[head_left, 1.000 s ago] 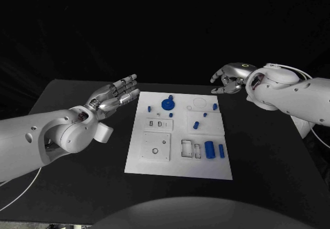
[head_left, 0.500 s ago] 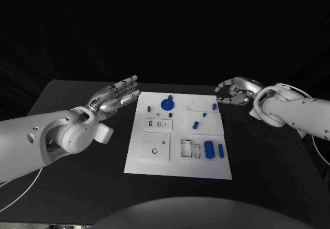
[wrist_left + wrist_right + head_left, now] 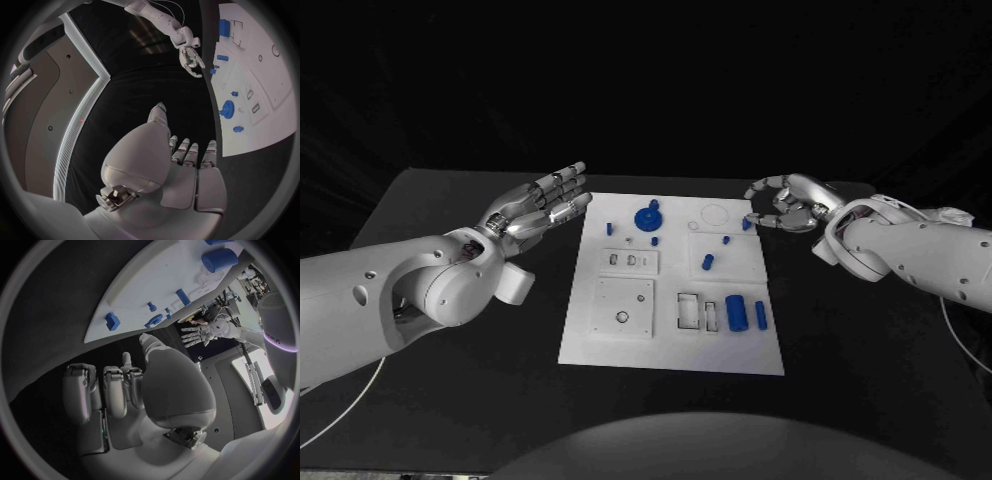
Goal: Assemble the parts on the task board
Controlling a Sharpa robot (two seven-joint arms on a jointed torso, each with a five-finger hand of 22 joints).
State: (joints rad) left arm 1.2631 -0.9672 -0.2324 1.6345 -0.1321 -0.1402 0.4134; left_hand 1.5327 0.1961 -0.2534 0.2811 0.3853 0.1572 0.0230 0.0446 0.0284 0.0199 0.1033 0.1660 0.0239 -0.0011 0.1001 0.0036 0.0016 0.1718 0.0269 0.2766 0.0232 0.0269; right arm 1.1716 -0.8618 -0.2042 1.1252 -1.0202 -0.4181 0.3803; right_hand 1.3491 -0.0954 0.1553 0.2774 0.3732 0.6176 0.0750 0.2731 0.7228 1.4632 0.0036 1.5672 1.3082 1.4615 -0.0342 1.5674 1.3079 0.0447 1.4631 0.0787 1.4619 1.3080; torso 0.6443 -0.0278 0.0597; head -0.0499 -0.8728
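The white task board (image 3: 629,345) lies in the middle of the black table. On it are a round blue geared part (image 3: 649,216), small blue pegs (image 3: 708,262) and a thick blue cylinder (image 3: 736,312) beside a slim blue piece (image 3: 762,315). My left hand (image 3: 538,205) hovers off the board's far left corner, palm sideways, fingers spread, holding nothing. My right hand (image 3: 783,203) hangs at the far right corner with fingers half curled and nothing in them, next to a small blue part (image 3: 747,222). The left wrist view shows the right hand (image 3: 190,57) by the board (image 3: 262,100).
Square and rectangular recesses (image 3: 625,300) sit in the board's near half. Black table (image 3: 459,400) surrounds the board on all sides. The right wrist view shows the board (image 3: 162,285) with the cylinder (image 3: 219,260) and my left hand (image 3: 197,333) beyond it.
My right hand has come down and toward the board's far right corner, its wrist turning. The left hand has stayed almost still. No part has moved.
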